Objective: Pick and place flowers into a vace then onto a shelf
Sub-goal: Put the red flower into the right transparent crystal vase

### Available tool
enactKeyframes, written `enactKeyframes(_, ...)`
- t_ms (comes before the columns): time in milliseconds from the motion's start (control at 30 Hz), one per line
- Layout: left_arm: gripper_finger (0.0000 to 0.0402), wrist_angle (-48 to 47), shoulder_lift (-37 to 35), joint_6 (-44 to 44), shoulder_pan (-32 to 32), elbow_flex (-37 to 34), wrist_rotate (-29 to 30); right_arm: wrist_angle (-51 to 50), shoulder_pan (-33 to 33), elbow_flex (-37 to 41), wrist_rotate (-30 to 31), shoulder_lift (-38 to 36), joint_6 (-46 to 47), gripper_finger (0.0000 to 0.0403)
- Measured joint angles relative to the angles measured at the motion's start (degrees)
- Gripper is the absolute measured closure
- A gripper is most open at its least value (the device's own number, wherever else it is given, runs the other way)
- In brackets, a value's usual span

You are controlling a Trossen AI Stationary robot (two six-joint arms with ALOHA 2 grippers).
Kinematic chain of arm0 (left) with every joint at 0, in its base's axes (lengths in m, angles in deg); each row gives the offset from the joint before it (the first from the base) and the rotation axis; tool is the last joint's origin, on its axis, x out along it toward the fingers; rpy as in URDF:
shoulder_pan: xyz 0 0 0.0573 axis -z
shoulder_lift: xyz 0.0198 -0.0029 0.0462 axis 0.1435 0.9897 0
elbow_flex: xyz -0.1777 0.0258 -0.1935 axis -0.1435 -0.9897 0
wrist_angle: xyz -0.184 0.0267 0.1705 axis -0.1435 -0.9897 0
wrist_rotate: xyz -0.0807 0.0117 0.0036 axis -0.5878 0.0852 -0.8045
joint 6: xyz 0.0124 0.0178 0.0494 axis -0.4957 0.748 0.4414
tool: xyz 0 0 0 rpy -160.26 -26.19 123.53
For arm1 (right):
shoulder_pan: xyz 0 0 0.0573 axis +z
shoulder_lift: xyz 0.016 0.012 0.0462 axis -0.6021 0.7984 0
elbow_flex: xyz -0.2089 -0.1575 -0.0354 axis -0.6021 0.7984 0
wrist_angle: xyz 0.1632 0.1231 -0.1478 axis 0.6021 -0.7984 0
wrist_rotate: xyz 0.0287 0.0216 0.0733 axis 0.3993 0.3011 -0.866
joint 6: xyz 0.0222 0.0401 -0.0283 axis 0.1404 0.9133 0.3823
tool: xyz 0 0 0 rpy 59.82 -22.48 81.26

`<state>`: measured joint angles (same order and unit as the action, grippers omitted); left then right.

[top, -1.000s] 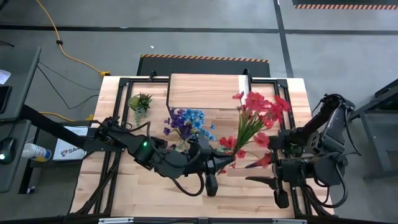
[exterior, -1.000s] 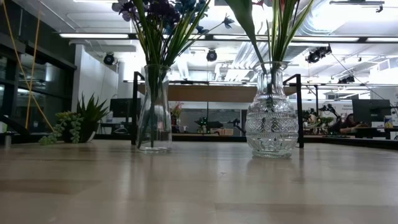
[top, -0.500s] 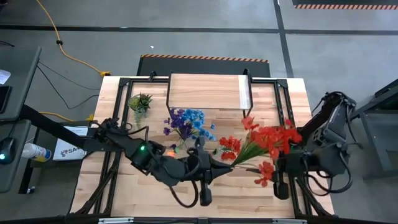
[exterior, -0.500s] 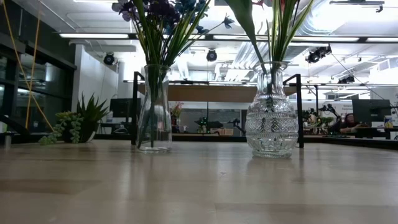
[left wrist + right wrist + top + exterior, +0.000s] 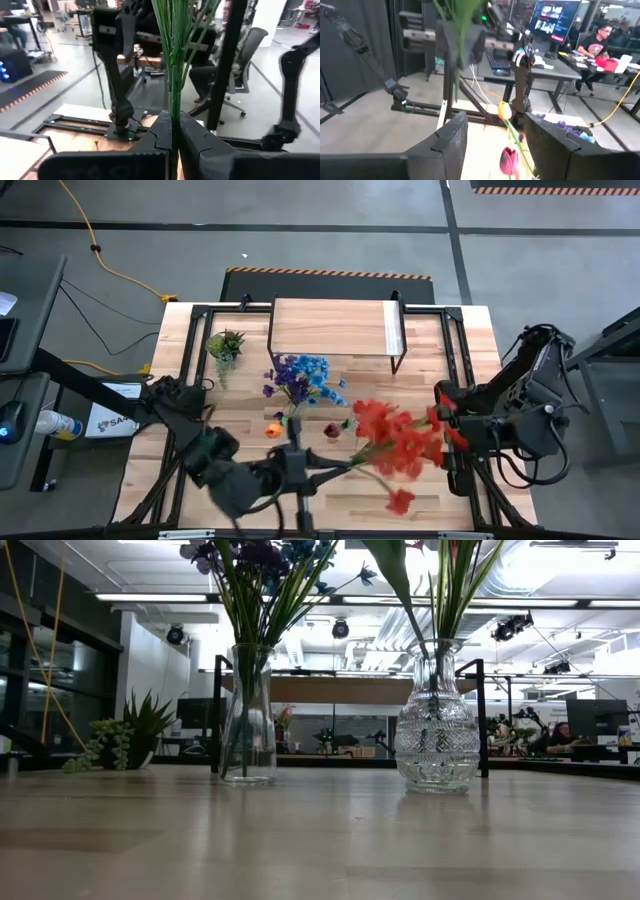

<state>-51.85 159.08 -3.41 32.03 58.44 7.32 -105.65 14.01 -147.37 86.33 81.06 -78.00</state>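
Red flowers (image 5: 400, 442) tilt high over the table's front; blue and purple flowers (image 5: 300, 376) stand near the wood-topped shelf (image 5: 330, 328).

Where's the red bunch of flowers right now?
In the high view the red flowers hang over the table's front right part, stems clamped in the left gripper, with the right gripper just beside the blooms and the blue flowers farther back.

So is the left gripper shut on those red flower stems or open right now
Shut on them: the left gripper has both fingers pressed against the green stems.
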Motion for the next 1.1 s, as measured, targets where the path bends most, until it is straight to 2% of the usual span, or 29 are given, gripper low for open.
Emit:
enactKeyframes(300, 0.0359, 6.66, -0.05, 8.48, 3.80, 0.00, 4.20, -0.23, 0.02, 0.00, -2.66, 0.00, 0.51, 0.0222)
enactKeyframes(700, 0.0359, 8.79, -0.05, 11.22, 4.03, 0.00, 2.89, 6.27, -2.34, 0.00, -15.10, 0.13, -1.18, 0.0215)
enactKeyframes(900, 0.0359, 9.17, 0.15, 11.92, 3.45, 0.00, -0.66, 8.90, -5.04, 0.00, -19.02, 0.13, -2.60, 0.0212)
enactKeyframes(1100, 0.0359, 11.34, 0.53, 13.26, 1.61, -0.15, -5.37, 15.23, -8.73, 0.00, -26.61, 0.49, -5.62, 0.0212)
